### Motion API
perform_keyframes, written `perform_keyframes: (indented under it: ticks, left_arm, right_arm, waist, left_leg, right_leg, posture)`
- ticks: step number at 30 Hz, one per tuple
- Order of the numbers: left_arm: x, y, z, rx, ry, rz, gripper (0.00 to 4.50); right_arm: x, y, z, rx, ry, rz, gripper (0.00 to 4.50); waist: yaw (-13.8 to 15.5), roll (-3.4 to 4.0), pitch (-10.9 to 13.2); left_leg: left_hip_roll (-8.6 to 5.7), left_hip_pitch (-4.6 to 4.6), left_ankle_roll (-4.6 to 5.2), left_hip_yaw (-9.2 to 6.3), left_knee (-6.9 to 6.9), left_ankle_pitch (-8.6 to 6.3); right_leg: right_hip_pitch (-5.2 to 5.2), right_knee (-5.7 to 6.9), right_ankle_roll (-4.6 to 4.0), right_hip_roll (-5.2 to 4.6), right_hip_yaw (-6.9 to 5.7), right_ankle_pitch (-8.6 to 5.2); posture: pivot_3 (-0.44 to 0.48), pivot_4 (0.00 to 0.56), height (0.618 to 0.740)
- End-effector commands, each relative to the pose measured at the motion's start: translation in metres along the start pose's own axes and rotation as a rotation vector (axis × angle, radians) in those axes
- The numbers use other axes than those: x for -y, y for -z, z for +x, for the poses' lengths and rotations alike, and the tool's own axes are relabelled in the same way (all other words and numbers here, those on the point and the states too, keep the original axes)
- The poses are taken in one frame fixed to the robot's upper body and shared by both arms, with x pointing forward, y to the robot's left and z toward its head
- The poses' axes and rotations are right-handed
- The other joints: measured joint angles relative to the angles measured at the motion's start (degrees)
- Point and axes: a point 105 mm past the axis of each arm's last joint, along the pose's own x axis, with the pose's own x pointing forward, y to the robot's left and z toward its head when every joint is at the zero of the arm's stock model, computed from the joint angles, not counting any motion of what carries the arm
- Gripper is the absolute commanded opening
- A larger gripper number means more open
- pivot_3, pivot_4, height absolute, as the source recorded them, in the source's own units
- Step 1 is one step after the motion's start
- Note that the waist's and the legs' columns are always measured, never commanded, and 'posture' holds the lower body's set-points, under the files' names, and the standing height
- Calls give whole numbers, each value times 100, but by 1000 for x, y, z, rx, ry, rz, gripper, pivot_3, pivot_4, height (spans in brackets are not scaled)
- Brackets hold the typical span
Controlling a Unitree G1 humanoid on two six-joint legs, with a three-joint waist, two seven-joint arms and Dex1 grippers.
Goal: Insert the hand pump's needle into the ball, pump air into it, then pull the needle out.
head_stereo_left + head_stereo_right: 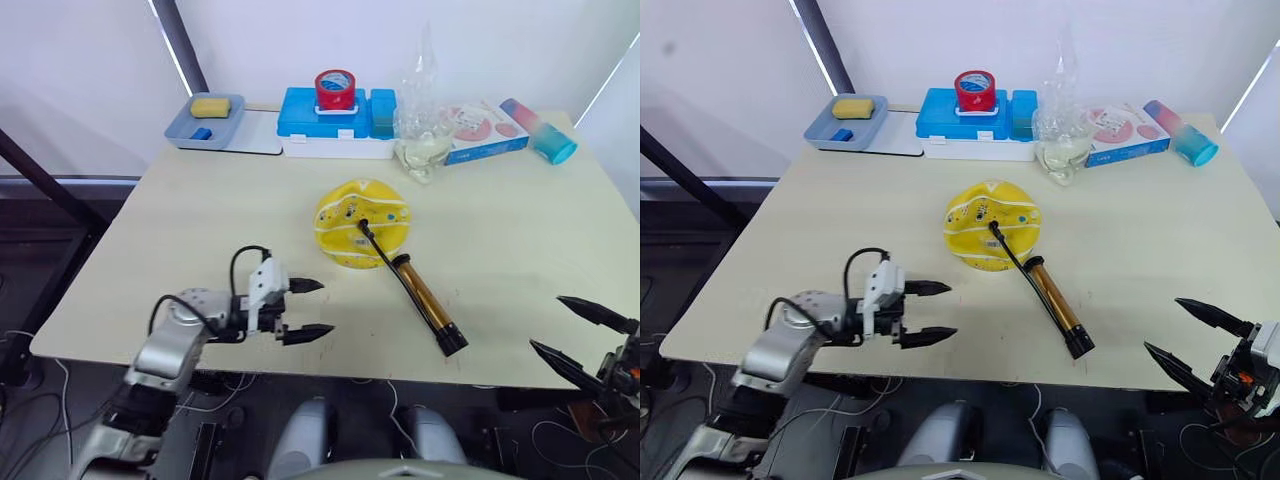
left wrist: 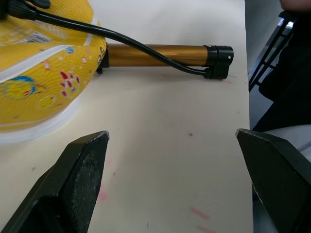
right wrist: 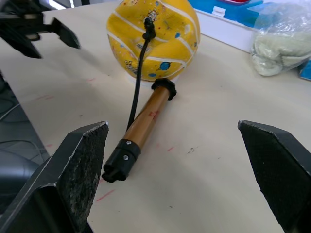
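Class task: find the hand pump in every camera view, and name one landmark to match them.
Left eye view: hand pump lies slantwise, centre-right.
Right eye view: pump right of centre.
Left wrist view: across the top.
Right wrist view: centre-left.
Shared landmark: the yellow ball at its end.

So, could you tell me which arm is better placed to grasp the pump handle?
Probably right: the open right gripper faces the gold-bronze hand pump, whose near black end lies on that side; the open left gripper is nearer the dented yellow ball.

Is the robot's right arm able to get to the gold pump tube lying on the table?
Probably yes. The open right gripper faces the gold-bronze pump tube over bare table, with nothing between them.
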Motion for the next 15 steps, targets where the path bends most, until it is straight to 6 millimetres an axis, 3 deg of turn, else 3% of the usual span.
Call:
perform_keyframes:
  ticks: [1, 15]
  left_arm:
    - [0, -1, 15, -26, 2, -44, 4453]
    - [9, -5, 94, -60, -12, -271, 4453]
  right_arm:
    - [-2, -11, 0, 20, -1, -34, 4500]
    - [-11, -19, 13, 53, -38, -41, 4500]
  waist:
    - [-5, 0, 0]
    - [0, -8, 2]
  left_leg:
    - [0, 0, 1, 1, 0, 0]
    - [-2, 0, 3, 3, 6, -1]
  right_leg:
    - [1, 0, 0, 1, 2, 0]
    - [3, 10, 1, 4, 9, 0]
  posture:
    - [0, 150, 737]
    - [0, 150, 737]
